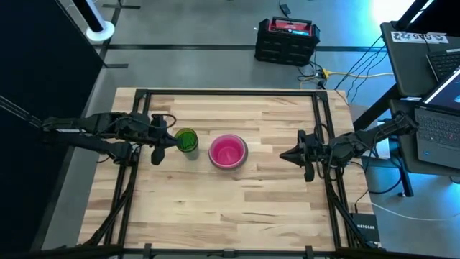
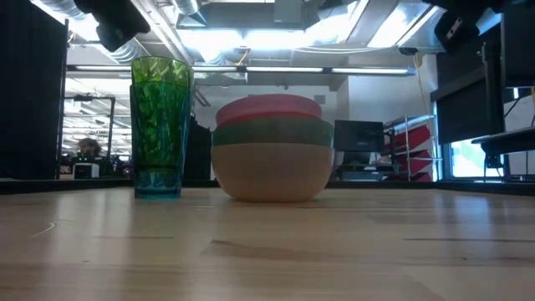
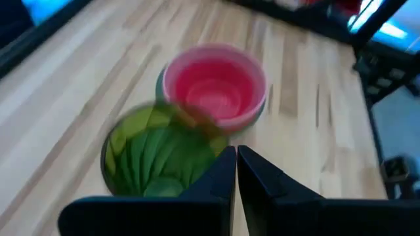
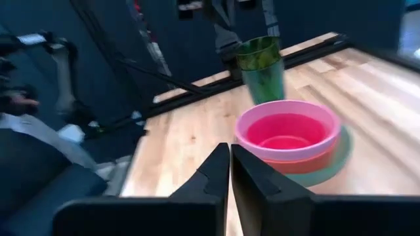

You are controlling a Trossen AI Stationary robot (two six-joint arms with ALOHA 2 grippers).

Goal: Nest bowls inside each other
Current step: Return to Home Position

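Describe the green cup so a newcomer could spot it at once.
On the wooden table, two things stand side by side near the middle. The green cup is the one nearer the left gripper. Unlike the low, wide bowl stack with its pink top, it is tall, narrow and see-through green, nested in a teal cup.

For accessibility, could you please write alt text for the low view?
Nested round plastic bowls, pink over green over peach, stand on a wooden table beside a green plastic cup in a teal cup. Left gripper and right gripper hang above.
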